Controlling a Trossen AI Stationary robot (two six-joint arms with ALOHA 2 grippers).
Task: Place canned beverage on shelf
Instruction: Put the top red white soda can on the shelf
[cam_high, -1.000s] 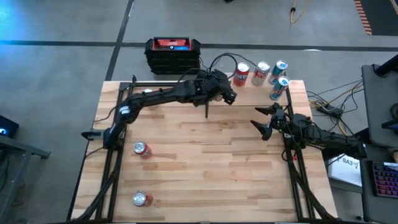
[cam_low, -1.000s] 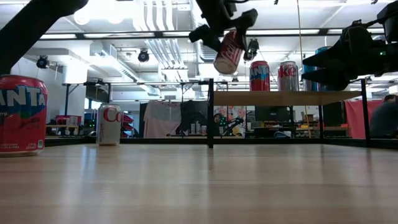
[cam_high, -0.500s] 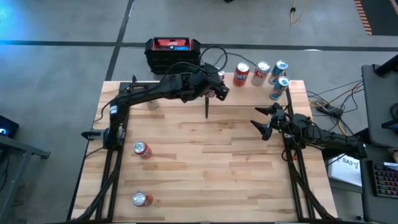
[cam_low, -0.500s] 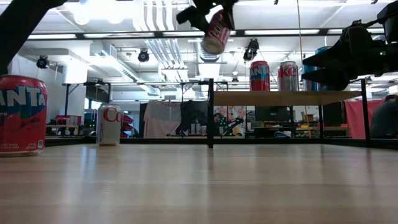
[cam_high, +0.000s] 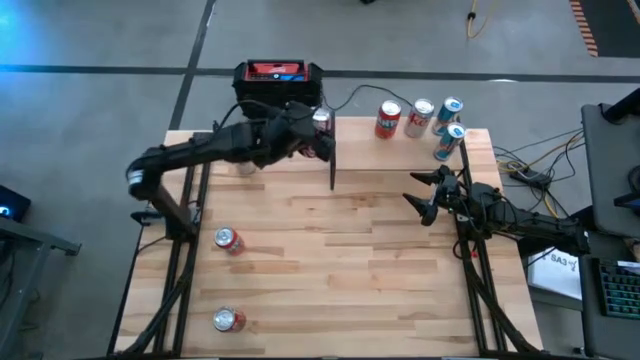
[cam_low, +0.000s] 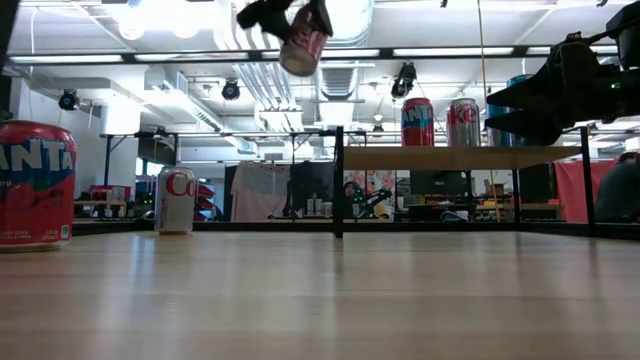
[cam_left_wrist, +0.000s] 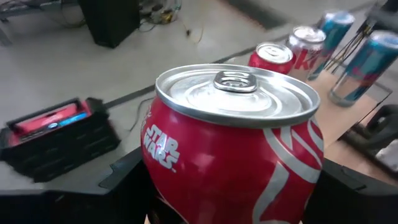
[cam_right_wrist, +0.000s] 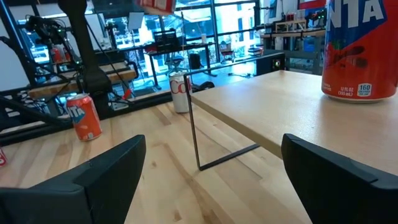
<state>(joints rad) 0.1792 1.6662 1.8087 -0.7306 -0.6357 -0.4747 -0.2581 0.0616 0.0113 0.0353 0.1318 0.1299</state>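
Star Wars can (cam_left_wrist: 233, 146) base cut off, left fingers hidden

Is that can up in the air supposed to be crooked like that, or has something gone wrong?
The left pincer holds a red can tilted, high above the table and off to the side of the shelf. Nothing is spilled. The cans on the shelf stand upright.

Four cans (cam_high: 419, 120) on shelf (cam_low: 460, 156); three cans (cam_high: 229, 241) table's left.

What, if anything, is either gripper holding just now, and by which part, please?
The left gripper holds a red can by its lower body, off the table; the right gripper holds nothing.
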